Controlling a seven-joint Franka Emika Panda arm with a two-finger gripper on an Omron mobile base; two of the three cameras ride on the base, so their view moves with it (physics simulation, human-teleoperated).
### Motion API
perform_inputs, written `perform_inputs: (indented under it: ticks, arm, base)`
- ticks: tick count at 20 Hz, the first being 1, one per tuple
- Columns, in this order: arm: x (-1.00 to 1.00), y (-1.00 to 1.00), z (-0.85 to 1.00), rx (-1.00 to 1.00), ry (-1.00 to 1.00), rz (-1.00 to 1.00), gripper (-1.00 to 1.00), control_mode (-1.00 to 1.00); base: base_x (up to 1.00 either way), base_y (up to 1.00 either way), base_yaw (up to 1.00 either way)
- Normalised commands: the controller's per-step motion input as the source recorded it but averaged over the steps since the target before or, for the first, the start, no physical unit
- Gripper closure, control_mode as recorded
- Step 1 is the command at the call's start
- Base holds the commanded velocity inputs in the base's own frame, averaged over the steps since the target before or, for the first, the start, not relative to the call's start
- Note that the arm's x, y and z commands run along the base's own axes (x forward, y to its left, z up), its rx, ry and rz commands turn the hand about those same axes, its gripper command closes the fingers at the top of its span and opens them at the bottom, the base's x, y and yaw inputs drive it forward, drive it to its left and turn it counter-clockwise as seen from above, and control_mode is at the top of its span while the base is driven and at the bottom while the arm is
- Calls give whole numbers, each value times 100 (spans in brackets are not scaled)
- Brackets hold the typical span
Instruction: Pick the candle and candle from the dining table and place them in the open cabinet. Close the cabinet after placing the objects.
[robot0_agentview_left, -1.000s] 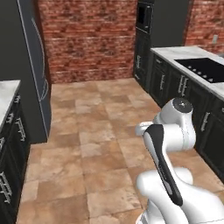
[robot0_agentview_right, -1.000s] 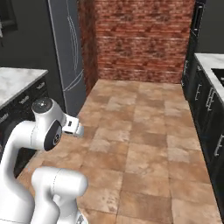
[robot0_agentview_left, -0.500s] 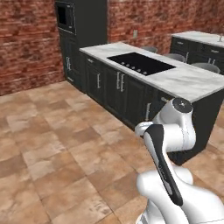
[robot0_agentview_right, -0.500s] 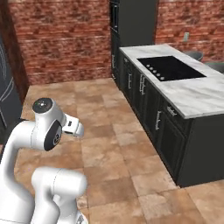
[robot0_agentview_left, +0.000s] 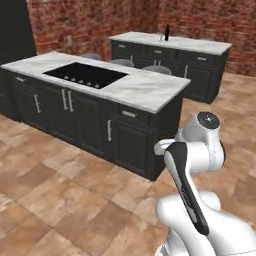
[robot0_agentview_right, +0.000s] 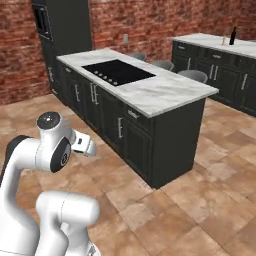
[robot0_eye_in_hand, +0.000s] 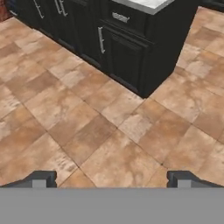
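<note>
Two fingertips of the tool (robot0_eye_in_hand: 112, 178) wide apart, empty, above tiled floor (robot0_eye_in_hand: 109, 144).

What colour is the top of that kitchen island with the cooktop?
White marble with grey veins; the island top shows best in the right base view.

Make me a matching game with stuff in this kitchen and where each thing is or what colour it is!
Things:
1. black bottle
2. cooktop
3. floor
4. brick wall

Descriptions:
A. set into the near island's marble top
B. brown tiles
C. standing on the far marble table
D. red, at the back of the room

Pairs: 1-C, 2-A, 3-B, 4-D
</note>
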Motion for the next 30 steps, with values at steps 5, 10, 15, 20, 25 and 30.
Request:
perform_inputs:
  ticks: [5, 10, 15, 20, 25, 30]
  arm:
    - [0, 0, 0, 0, 0, 0, -100, 100]
    - [0, 0, 0, 0, 0, 0, -100, 100]
    - [0, 0, 0, 0, 0, 0, -100, 100]
    - [0, 0, 0, 0, 0, 0, -100, 100]
    - [0, 0, 0, 0, 0, 0, -100, 100]
    - [0, 0, 0, 0, 0, 0, -100, 100]
  base:
    - [0, 0, -62]
    - [0, 0, -61]
    - [25, 0, -56]
    - [86, 0, -45]
    - [100, 3, -38]
    - [100, 3, -34]
